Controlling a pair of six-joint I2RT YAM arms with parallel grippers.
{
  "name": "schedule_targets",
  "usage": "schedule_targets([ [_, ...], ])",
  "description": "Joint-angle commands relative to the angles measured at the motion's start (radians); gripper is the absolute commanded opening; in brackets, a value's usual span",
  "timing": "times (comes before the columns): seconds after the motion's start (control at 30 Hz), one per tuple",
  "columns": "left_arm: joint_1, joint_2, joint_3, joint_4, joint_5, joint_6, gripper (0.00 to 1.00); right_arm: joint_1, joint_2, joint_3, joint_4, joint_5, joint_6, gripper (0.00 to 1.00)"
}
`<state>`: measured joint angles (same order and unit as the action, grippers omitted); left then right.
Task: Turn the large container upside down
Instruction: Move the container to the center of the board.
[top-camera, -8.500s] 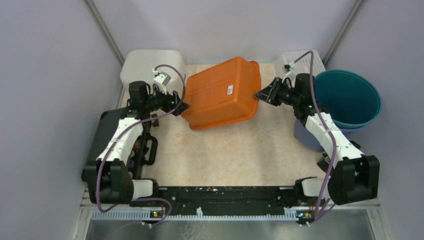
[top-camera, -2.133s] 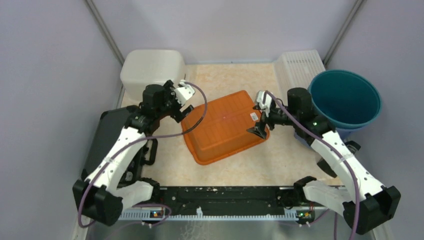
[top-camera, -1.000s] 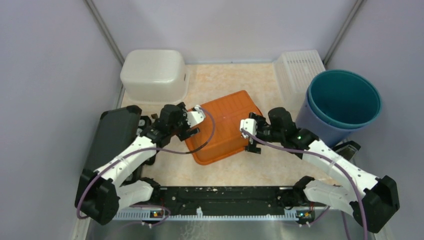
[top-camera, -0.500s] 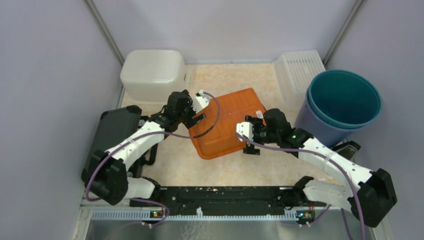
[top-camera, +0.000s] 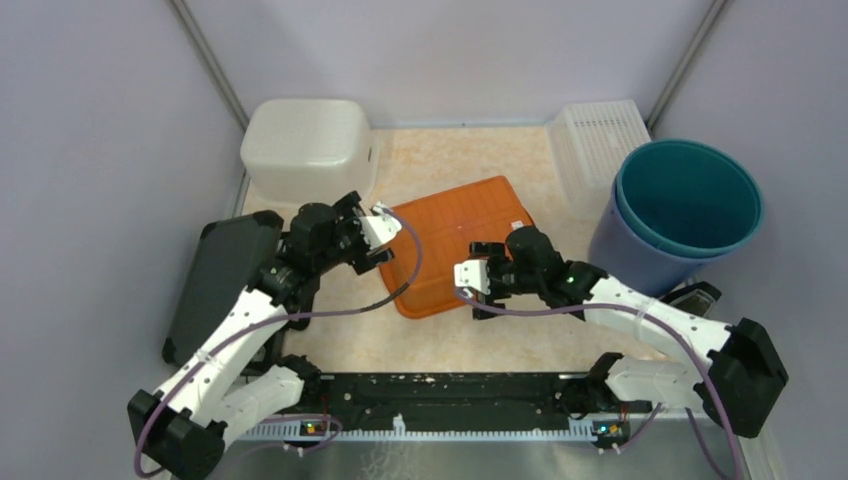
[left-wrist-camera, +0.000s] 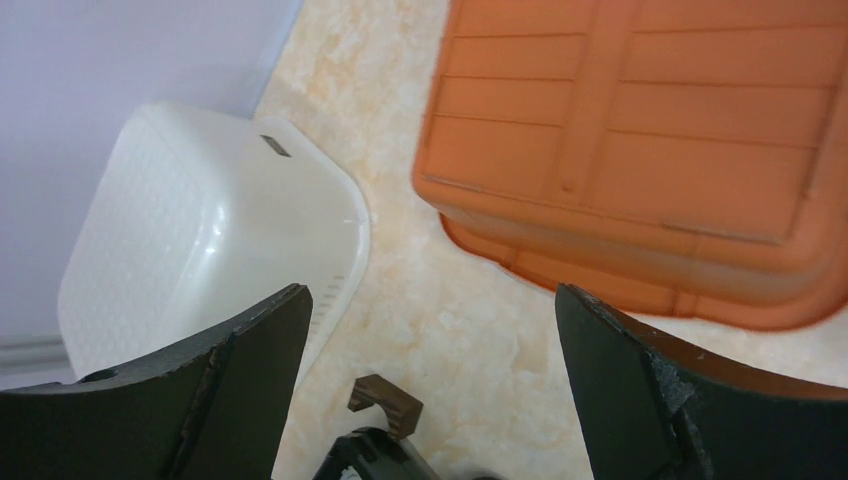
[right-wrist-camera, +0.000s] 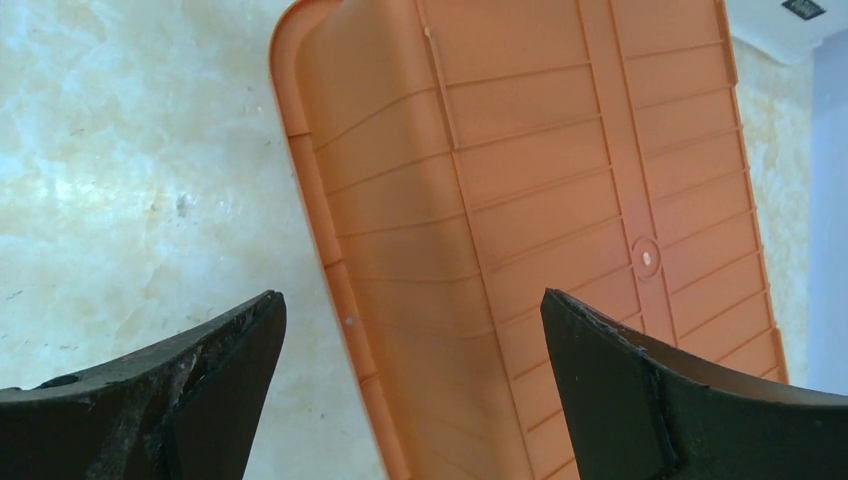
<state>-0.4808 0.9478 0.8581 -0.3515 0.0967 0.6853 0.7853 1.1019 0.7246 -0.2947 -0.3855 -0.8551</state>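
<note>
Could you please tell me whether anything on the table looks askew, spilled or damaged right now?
Nothing looks spilled or damaged. The only oddity is the orange container: it lies bottom up on the table, turned at an angle to the table's edges rather than square.

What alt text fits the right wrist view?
An orange tub lies bottom-up on a marbled table, its ribbed base facing the camera. The right pincer hangs open above the tub's edge, holding nothing.

White arms with black joints (purple cables alongside).
</note>
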Motion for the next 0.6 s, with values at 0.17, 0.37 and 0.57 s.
schedule_targets([
  [0.17,-0.003,-0.067,-0.105,-0.101,0.18,0.054,0.99,0.096,0.124,-0.039,0.333,0.201,0.063,0.98],
  [0.37,0.003,-0.078,-0.092,-0.121,0.184,0.043,0.99,0.099,0.198,-0.049,0.444,0.318,0.118,0.94],
  [0.57,0.019,-0.133,-0.144,-0.088,0.206,0.041,0.99,0.096,0.286,-0.038,0.49,0.424,0.158,0.88],
])
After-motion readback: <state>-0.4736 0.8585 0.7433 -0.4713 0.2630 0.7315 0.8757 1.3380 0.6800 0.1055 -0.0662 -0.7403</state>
